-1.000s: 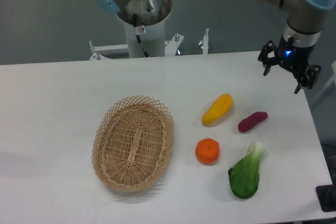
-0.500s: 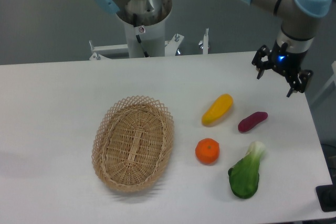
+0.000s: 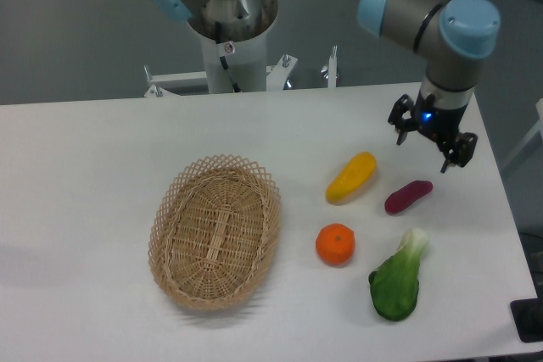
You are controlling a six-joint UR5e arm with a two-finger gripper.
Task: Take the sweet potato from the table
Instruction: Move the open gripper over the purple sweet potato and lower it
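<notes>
Sweet potato point(image 3: 408, 196): small, smooth, oblong, dark reddish-purple tuber lying on the flat white table point(image 3: 85, 175), at 3 o'clock of the glossy yellow vegetable point(image 3: 351, 177). Gripper point(image 3: 431, 143) hangs at its 12 o'clock, fingers spread wide, holding nothing. Woven wicker basket point(image 3: 215, 231), oval, lies well apart at 9 o'clock.
</notes>
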